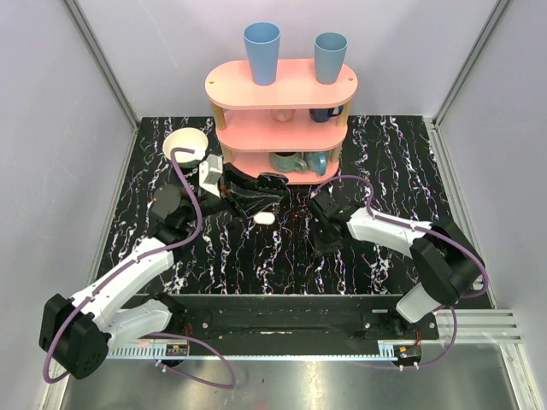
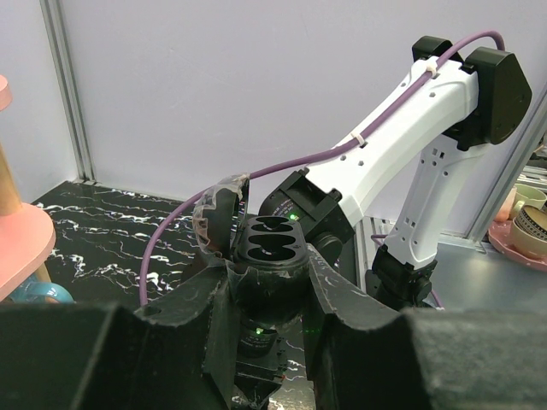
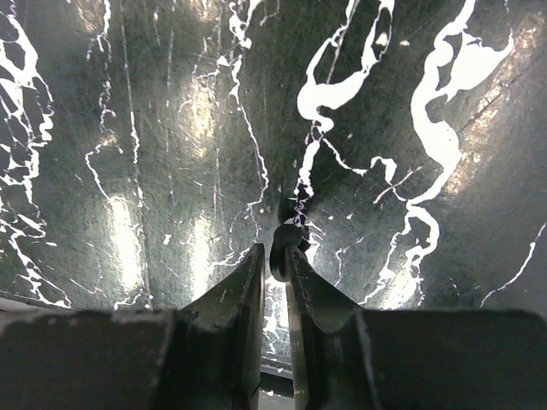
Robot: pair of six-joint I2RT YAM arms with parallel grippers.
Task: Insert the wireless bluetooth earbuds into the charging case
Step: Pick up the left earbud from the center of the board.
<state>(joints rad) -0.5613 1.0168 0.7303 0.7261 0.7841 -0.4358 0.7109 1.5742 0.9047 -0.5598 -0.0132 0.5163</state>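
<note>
My left gripper [image 1: 259,207] is shut on the charging case [image 1: 265,218], a small black oblong held well above the table in front of the shelf. In the left wrist view the case [image 2: 272,243] sits between my fingers [image 2: 342,299], has its lid [image 2: 219,224] swung open to the left, and shows two oval wells. My right gripper [image 1: 323,241] points down at the black marble tabletop [image 3: 171,128]. Its jaws are nearly closed on one tiny earbud [image 3: 285,243], which looks black at the fingertips. The other earbud is not visible.
A pink three-tier shelf [image 1: 282,85] stands at the back, with two blue cups [image 1: 261,51] on top and mugs on the lower tiers. A cream bowl [image 1: 185,145] sits left of it. Grey walls enclose the table. A metal rail [image 1: 282,346] runs along the near edge.
</note>
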